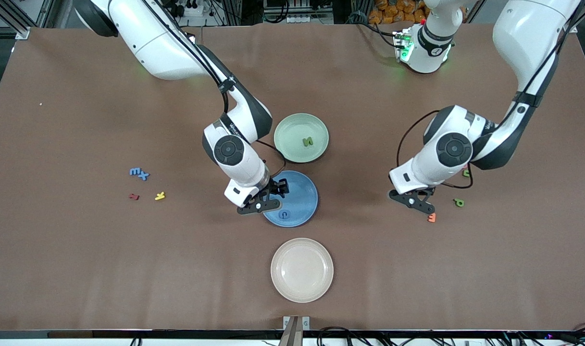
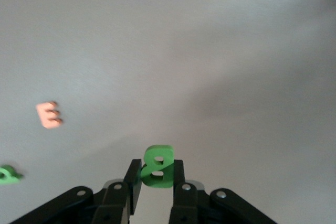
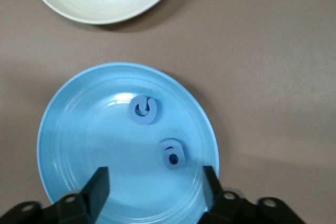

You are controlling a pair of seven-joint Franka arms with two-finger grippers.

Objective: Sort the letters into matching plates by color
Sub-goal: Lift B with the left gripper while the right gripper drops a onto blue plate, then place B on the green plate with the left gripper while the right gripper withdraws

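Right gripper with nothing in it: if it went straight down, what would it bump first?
Probably the blue plate. The right gripper hangs open over it, with two blue letters lying inside.

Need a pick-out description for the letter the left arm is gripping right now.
Start at the left arm, whose base is at the front view's right; its left tool hangs low over the brown table, toward that arm's end. Pinched between its black fingers is a small bright green foam letter shaped like a B or 8. Its neighbours, an orange foam E and another green foam letter, lie loose on the table.
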